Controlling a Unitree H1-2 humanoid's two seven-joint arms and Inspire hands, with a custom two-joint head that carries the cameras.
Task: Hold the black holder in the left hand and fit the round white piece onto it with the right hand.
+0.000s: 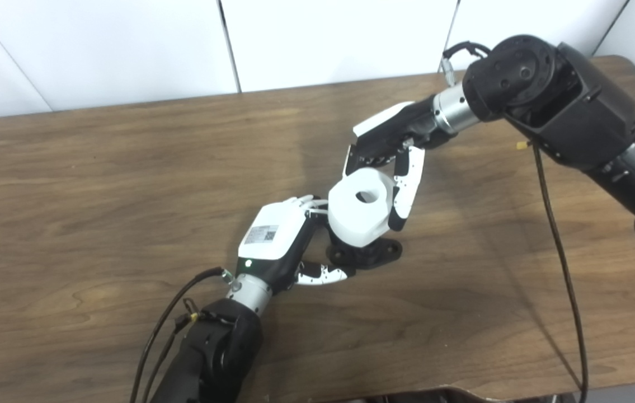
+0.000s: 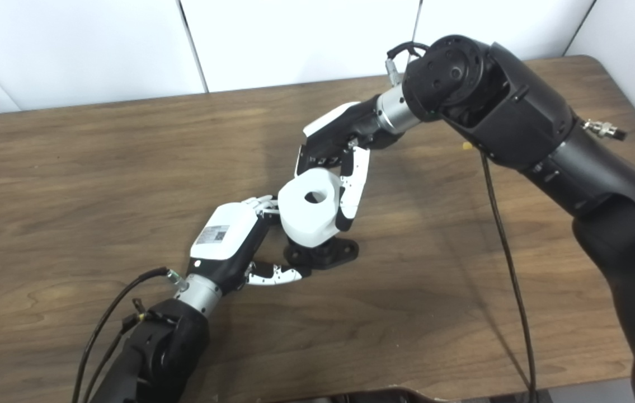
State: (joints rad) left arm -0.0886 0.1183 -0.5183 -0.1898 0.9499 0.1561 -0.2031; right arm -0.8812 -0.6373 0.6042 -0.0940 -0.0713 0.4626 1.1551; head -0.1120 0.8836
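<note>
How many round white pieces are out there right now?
1. The round white piece sits over the black holder mid-table, gripped by the right robot hand; the left robot hand steadies the holder. None elsewhere on the visible table.

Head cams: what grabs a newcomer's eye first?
The round white piece at table centre, its hole facing up, sitting over the black holder. The right hand grips it from above and behind, while the left hand closes on the holder from the near left. Next, the bulky right forearm at upper right.
</note>
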